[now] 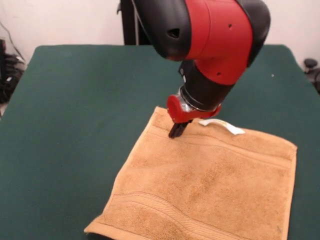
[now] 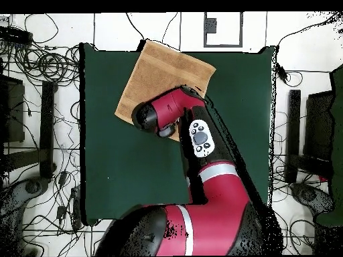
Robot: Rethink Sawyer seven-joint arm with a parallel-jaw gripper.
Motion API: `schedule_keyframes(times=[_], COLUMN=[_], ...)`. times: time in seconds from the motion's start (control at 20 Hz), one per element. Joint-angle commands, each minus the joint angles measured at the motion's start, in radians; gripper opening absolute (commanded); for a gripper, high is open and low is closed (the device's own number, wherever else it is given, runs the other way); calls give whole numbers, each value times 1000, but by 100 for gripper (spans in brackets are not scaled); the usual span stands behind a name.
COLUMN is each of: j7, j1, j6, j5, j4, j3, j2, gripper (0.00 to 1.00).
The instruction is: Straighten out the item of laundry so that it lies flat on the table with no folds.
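The tan terry towel (image 1: 210, 185) lies spread out on the dark green table (image 1: 75, 125), turned at a slight angle, with its border bands showing and no large folds. Its white loop tag (image 1: 225, 126) sits on the far edge. My gripper (image 1: 175, 132) points down at the towel's far edge near the far left corner, its dark tips close together and touching the cloth. In the overhead view the towel (image 2: 164, 73) lies at the table's (image 2: 120, 167) top edge, one corner past it. The arm hides the gripper there.
The red and black arm (image 2: 194, 134) reaches across the table's middle from the base at the bottom of the overhead view. Cables and equipment (image 2: 40, 67) lie on the floor around the table. Bare green cloth lies left and behind the towel in the front view.
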Motion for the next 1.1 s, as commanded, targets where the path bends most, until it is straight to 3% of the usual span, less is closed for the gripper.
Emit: schedule_keyframes(times=[0.05,0.5,1.1], j7=[-406,-406,-415], j1=[20,56,72], j6=[196,365,480], j5=[-31,-61,-68], j4=[-66,-172,-183], j3=[37,-19,-49], j2=[154,218,208], gripper=[0,0,0])
